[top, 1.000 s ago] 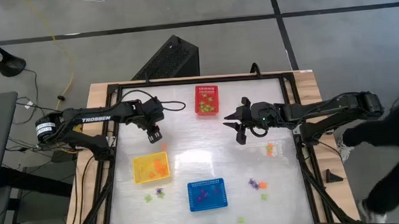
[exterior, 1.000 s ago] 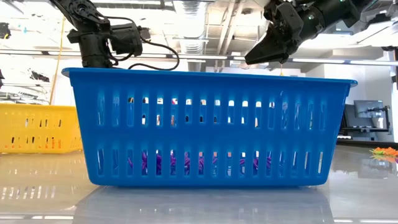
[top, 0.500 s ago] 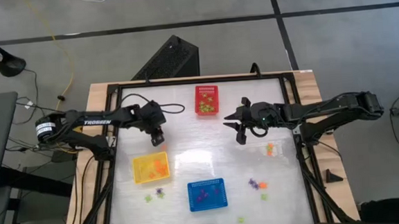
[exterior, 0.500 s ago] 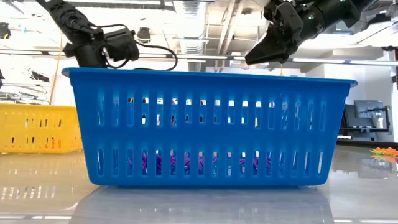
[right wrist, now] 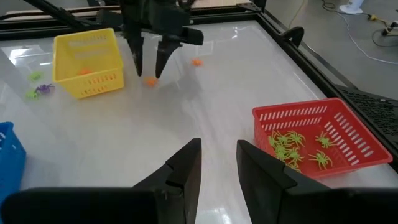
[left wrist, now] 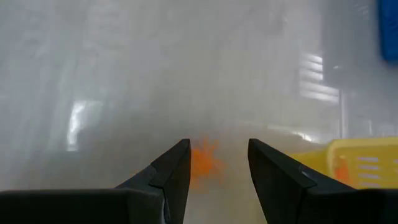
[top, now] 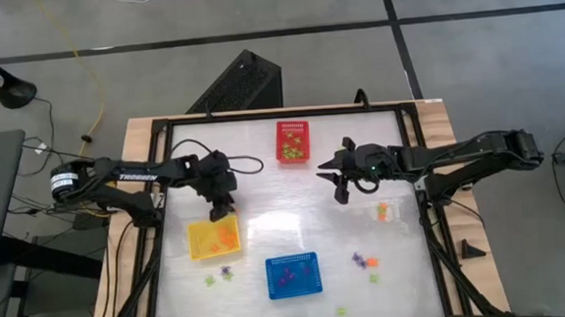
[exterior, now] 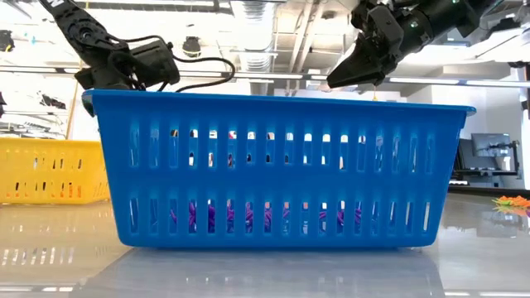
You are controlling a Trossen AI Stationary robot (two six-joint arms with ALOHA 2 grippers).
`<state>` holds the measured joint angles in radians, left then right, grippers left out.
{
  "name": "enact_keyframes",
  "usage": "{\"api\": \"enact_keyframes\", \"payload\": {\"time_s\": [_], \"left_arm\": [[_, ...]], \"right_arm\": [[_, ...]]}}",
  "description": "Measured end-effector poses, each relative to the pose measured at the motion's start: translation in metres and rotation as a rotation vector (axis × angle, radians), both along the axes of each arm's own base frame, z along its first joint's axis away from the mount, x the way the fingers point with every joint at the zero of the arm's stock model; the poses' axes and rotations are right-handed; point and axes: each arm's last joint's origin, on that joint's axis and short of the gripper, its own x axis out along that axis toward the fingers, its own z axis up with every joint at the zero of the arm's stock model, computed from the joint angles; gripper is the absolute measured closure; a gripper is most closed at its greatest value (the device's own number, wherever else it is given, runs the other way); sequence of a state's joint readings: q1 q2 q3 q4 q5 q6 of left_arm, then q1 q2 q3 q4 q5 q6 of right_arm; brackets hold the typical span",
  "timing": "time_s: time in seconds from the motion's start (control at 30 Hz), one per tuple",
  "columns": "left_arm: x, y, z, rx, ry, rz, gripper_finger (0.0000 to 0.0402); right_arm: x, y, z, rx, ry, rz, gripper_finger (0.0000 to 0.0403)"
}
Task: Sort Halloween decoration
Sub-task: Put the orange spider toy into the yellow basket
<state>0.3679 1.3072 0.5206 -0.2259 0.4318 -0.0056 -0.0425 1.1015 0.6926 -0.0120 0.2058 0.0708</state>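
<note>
High view: my left gripper point(top: 224, 212) hangs open just beyond the yellow basket point(top: 215, 237), straddling an orange trinket point(left wrist: 204, 160) on the table — straight below, no clear long axis. My right gripper point(top: 338, 187), part-open and empty, waits mid-table, well apart.

baskets point(top: 214, 238) left, point(top: 293, 275) front, point(top: 293, 142) back | trinkets point(top: 365, 263) front-right on table point(top: 266, 209)

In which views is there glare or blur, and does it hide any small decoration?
High view: glare whitens the table at its middle. Left wrist view: hazy, so the orange trinket between the left gripper's open fingers is a soft smear. Low view: the blue basket blocks most of the table.
</note>
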Motion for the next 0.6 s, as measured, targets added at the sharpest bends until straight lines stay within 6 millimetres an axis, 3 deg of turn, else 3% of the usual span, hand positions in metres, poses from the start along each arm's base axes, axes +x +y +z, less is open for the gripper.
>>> {"api": "enact_keyframes", "payload": {"time_s": [0.23,0.43,0.6], "left_arm": [[0.003,-0.011,-0.003,0.195,0.073,0.028,0.0253],[0.016,-0.001,0.02,0.274,-0.058,0.047,0.0253],[0.01,0.016,0.029,0.423,0.088,0.194,0.0253]], "right_arm": [[0.0,0.0,0.0,0.0,0.002,0.001,0.0269],[0.0,0.0,0.0,0.0,0.002,0.0,0.0269],[0.0,0.0,0.0,-0.001,0.002,0.001,0.0269]]}}
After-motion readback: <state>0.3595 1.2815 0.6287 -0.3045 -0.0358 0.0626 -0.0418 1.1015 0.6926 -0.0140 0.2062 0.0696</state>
